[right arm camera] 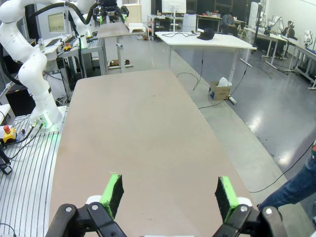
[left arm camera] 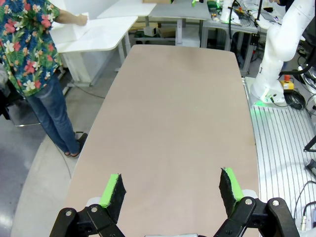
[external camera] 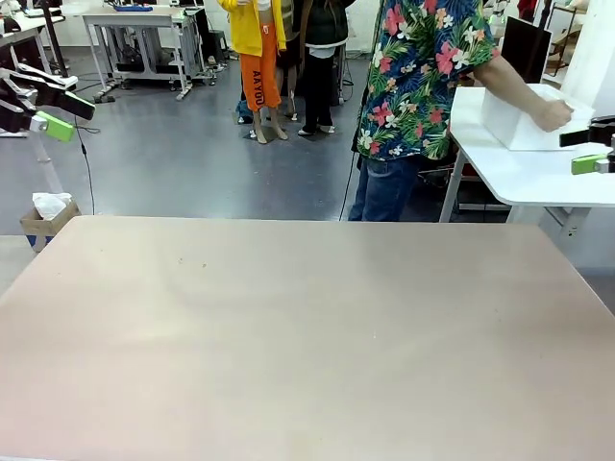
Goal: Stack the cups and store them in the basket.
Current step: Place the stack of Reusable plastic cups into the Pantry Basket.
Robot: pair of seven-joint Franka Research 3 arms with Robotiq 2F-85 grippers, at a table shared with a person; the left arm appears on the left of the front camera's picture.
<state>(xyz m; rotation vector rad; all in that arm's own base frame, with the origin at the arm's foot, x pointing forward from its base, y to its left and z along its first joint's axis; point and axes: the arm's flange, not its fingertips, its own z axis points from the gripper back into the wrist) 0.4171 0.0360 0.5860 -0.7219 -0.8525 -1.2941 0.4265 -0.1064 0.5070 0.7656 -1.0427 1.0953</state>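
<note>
The cups are out of view. On a white side table beyond the far right corner stands a white rectangular tub, by its look the basket (external camera: 514,123), also seen small in the left wrist view (left arm camera: 74,30). A person's hand (external camera: 553,115) rests on it. My left gripper (external camera: 58,113) hovers open off the table's far left corner, nothing between its green pads (left arm camera: 112,190). My right gripper (external camera: 588,149) hangs open at the far right edge, close to the side table. In the right wrist view its fingers (right arm camera: 226,197) stand wide apart over bare tabletop.
The pinkish-beige table (external camera: 307,336) spreads out in front. A person in a flowered shirt (external camera: 423,77) stands at its far right, turned toward the white side table (external camera: 538,178). A cardboard box (external camera: 46,219) sits on the floor at far left.
</note>
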